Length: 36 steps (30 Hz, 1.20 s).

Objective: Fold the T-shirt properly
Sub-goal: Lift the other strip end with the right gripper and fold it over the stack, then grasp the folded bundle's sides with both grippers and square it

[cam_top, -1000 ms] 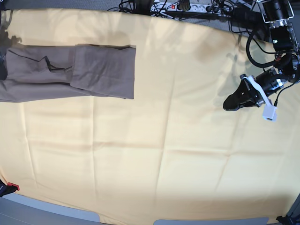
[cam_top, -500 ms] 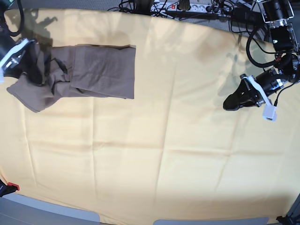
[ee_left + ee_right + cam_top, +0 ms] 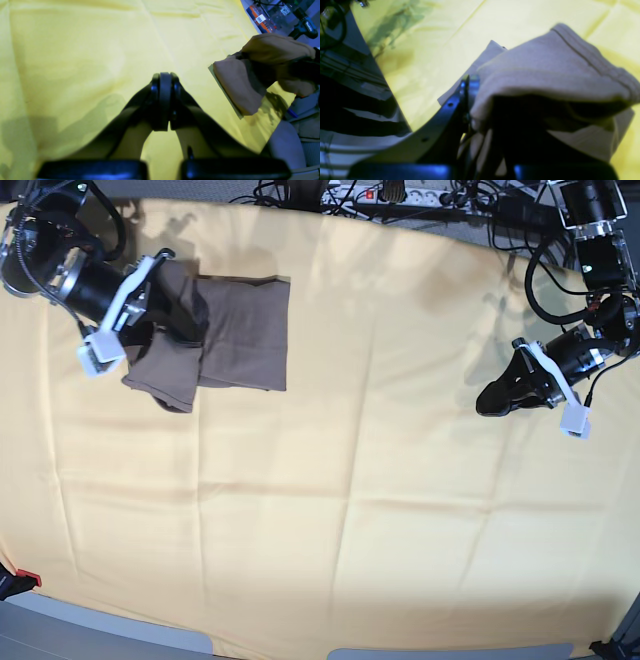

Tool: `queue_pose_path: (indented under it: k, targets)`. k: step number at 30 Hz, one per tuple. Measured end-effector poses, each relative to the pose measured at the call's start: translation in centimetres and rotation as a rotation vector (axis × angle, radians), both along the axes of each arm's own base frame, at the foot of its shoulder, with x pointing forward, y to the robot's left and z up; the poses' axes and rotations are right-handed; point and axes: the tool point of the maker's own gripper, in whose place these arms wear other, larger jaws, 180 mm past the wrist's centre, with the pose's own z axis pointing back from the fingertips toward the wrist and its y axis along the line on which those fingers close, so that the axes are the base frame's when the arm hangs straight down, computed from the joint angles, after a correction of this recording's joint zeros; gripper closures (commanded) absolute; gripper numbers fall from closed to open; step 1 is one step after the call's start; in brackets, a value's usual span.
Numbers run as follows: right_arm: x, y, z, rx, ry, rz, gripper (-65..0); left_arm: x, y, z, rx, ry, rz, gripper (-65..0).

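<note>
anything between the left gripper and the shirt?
Nothing visible. Only bare yellow cloth lies between the left gripper, shut and empty, and the T-shirt. The right gripper already holds the shirt's lifted end.

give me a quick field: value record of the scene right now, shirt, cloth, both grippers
T-shirt: taupe, partly folded, near the far edge of the cloth on the base view's left; one end lifted and bunched
yellow cloth: covers the table, creased
right gripper: shut on the T-shirt, holding the raised end over the flat part
left gripper: shut, holds nothing, above bare cloth on the base view's right, far from the shirt
power strip: beyond the cloth's far edge, among cables
</note>
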Motion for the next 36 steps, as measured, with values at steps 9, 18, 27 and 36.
queue_pose_path:
  k: [9, 18, 27, 36]
  targets:
    - [0.4, 5.2, -1.3, -0.072, -0.025, 0.163, -11.2, 0.0, 0.0, 0.0, 0.0, 0.0, 0.0, 0.0]
    - [1.3, 6.6, 0.4, -0.072, -0.098, 0.208, -42.2, -0.1, 0.0, -0.1, 0.0, 0.002, 0.0, 0.0]
    - [0.5, 4.5, 3.7, -0.192, -0.207, 0.165, -42.2, -0.2, 0.4, -0.9, 0.049, 0.021, 0.006, 0.0]
    - [1.1, 0.1, 3.7, -0.241, -0.202, 0.007, 0.0, -1.3, -2.3, 1.3, -0.108, 0.012, -0.11, 0.0]
